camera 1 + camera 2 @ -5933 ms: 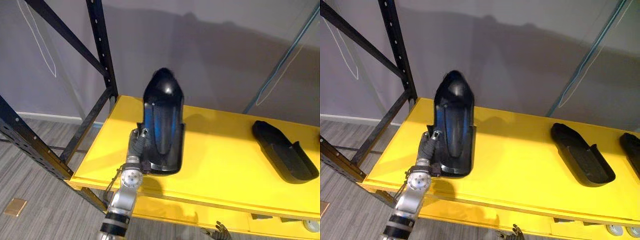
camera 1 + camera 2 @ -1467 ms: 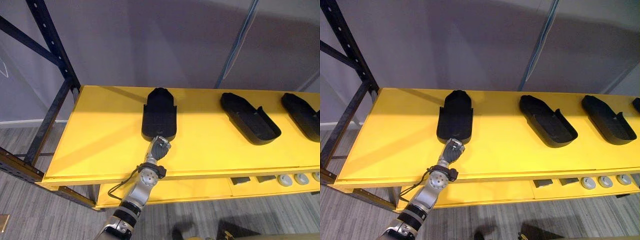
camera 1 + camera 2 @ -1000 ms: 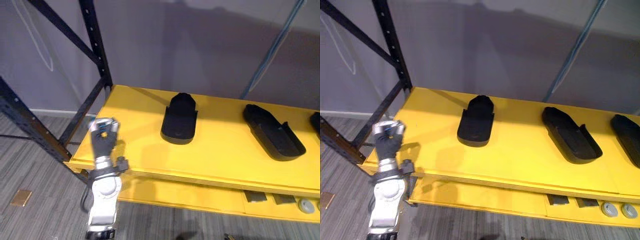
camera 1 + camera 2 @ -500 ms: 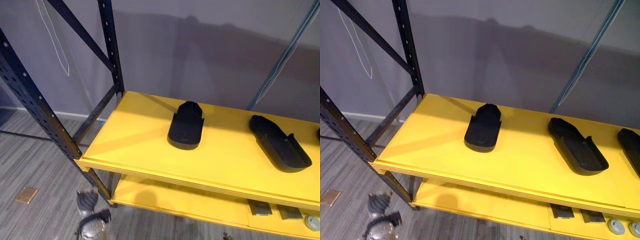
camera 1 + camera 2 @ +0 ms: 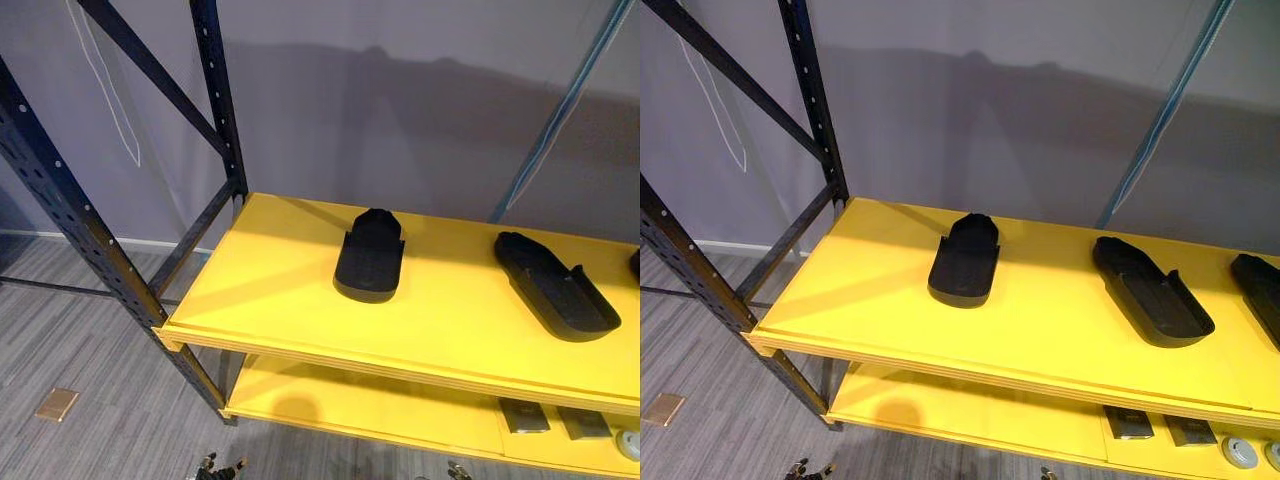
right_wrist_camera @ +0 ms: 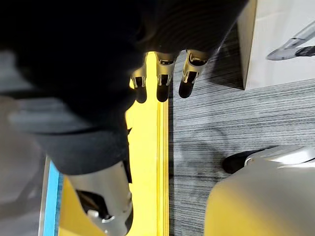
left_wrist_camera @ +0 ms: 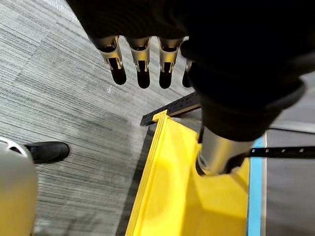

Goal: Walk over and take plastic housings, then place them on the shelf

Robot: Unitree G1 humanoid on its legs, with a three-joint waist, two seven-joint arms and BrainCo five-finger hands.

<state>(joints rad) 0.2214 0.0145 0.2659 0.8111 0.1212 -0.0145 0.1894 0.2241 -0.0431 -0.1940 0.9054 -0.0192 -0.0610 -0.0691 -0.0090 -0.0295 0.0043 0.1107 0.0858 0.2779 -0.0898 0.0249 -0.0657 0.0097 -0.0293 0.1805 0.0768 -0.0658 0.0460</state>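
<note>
Carrier: yellow shelf (image 5: 870, 300), top board | load: three black plastic housings in a row, well apart: left housing (image 5: 965, 262), middle housing (image 5: 1152, 292), right housing (image 5: 1262, 283) | lower board (image 5: 970, 415): small grey parts (image 5: 1128, 423) at right

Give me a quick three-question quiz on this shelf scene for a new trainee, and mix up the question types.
1. True or false: the left hand is curled round something.
2. The leftmost housing lies on: A the floor, B the top yellow shelf, C the lower board.
3. Fill in: the right hand hangs with its fingers straight, so it counts as ___.

Key: 1 false; 2 B; 3 open.
</note>
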